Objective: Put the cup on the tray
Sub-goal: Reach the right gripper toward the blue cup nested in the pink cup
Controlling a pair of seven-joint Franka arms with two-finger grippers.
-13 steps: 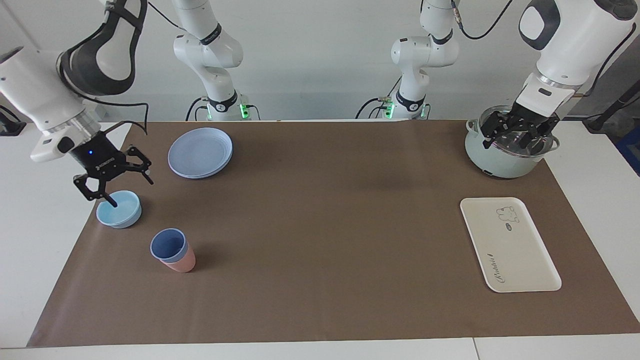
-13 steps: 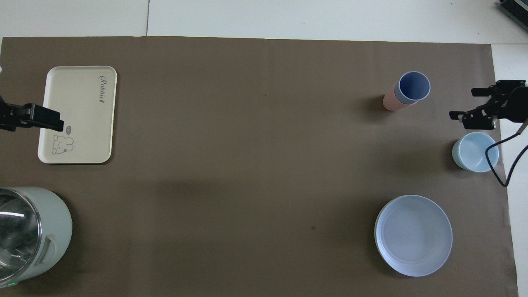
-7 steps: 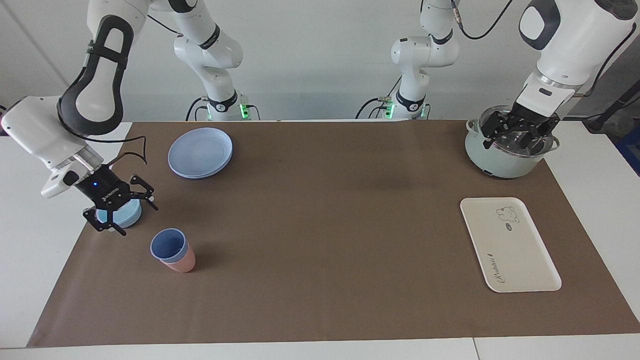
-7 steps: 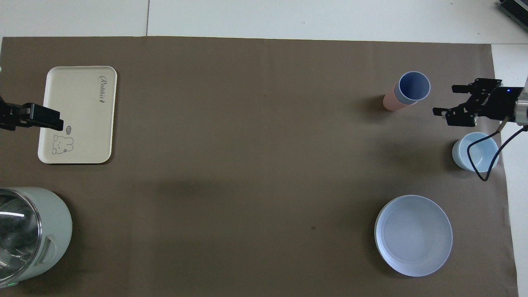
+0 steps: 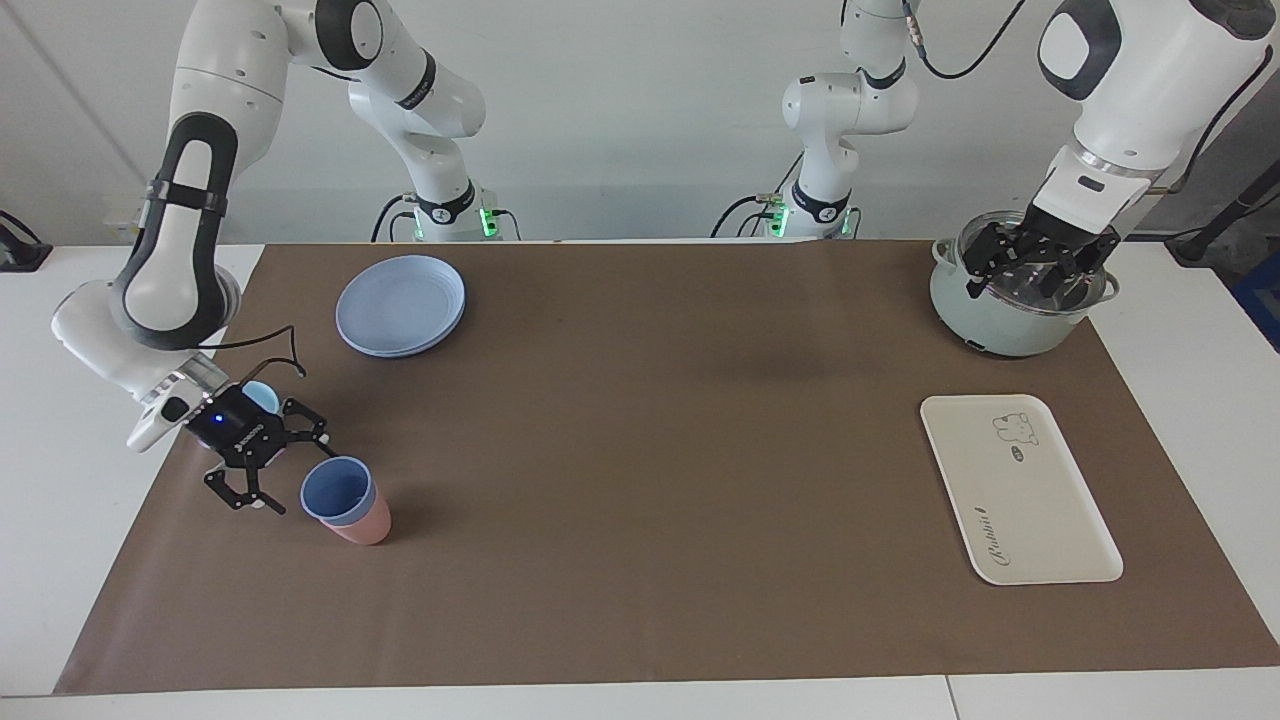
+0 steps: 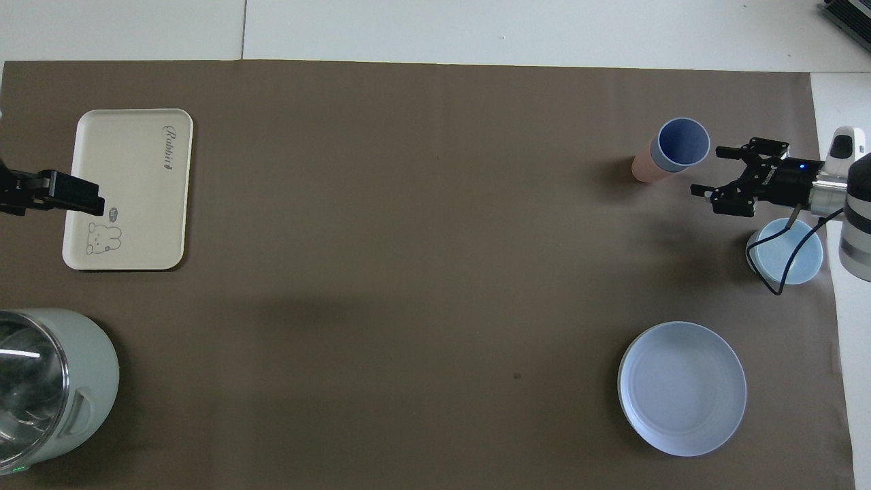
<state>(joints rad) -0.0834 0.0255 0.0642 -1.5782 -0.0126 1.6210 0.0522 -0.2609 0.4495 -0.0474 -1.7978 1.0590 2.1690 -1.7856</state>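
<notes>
Facing view: right hand (image 5: 283, 470) open, empty, just beside cup (image 5: 338, 492); left hand (image 5: 1030, 268) open high over tray; tray (image 5: 1020, 500) bare.

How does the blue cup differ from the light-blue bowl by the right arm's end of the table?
The blue cup is tall and tapered; the light-blue bowl is low and wide. The cup is a darker periwinkle, the bowl paler. The cup sits nested in a pink cup; the bowl stands alone on the mat. The bowl lies nearer to the robots than the cup. Both are upright, open-topped and without handles.

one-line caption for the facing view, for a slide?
Open right gripper beside nested blue cup; tray bare; left gripper high over tray.
</notes>
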